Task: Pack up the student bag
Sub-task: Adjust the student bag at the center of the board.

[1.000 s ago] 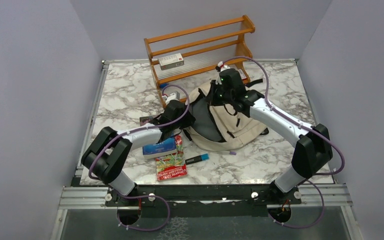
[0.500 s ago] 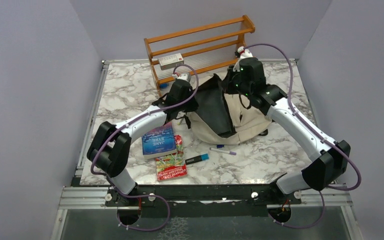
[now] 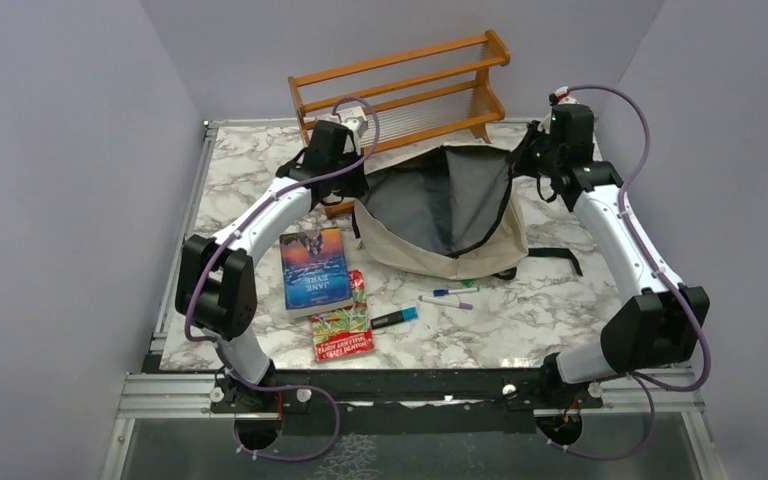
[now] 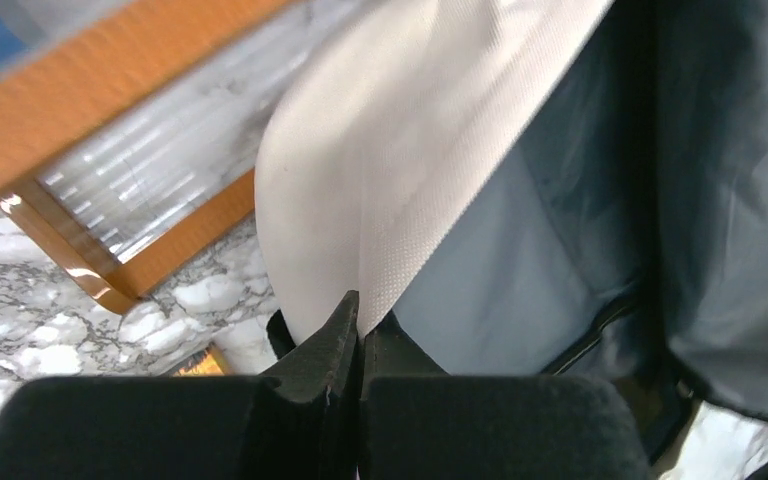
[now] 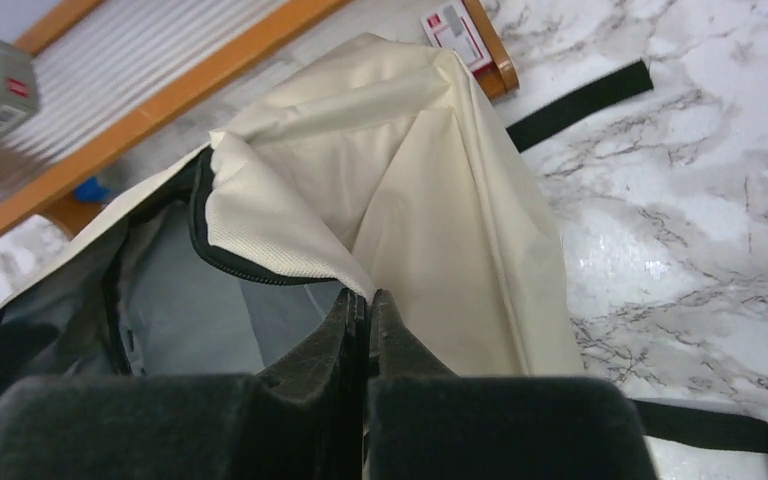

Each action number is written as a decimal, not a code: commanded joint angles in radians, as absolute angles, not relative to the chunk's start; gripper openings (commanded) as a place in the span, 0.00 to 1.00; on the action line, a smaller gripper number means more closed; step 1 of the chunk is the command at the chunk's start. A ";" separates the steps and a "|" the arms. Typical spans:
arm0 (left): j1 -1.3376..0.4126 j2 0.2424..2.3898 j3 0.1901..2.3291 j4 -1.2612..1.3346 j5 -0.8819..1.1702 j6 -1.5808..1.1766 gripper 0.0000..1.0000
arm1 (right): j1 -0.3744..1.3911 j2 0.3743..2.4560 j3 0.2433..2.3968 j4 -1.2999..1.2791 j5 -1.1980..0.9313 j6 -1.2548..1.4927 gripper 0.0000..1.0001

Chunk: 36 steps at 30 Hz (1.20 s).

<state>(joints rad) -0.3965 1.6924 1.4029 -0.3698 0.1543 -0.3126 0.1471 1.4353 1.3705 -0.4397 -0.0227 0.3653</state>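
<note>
Bag sits mid-table before the rack, mouth stretched left to right between my hands: left gripper pinching its left rim, right gripper pinching the right. Book lies nearer me, closest to my left arm.

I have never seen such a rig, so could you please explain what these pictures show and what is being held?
These are two robot arms bolted at the near edge of a marble table. The wide picture looks down from above and behind them; the other two come from cameras on the wrists, each showing its own black fingers. The left gripper and the right gripper are each shut on an edge of the beige student bag, holding its mouth spread open before a wooden rack. Nearer the arms lie a book, a snack packet, a marker and two pens.
</note>
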 commanded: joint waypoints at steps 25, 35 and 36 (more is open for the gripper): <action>-0.448 1.767 1.338 -0.391 0.368 -0.216 0.00 | 0.126 1.632 1.336 -0.408 0.026 0.308 0.49; -0.448 1.776 1.332 -0.367 0.395 -0.239 0.00 | 0.139 1.442 1.362 -0.492 -0.038 0.294 0.55; -0.448 1.778 1.332 -0.366 0.396 -0.241 0.00 | 0.147 1.432 1.365 -0.496 -0.046 0.293 0.55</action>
<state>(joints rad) -0.4427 1.7679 1.3437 -0.3973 0.3500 -0.2264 0.1356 1.4704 1.3350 -0.4370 0.0071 0.3119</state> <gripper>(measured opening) 0.013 0.549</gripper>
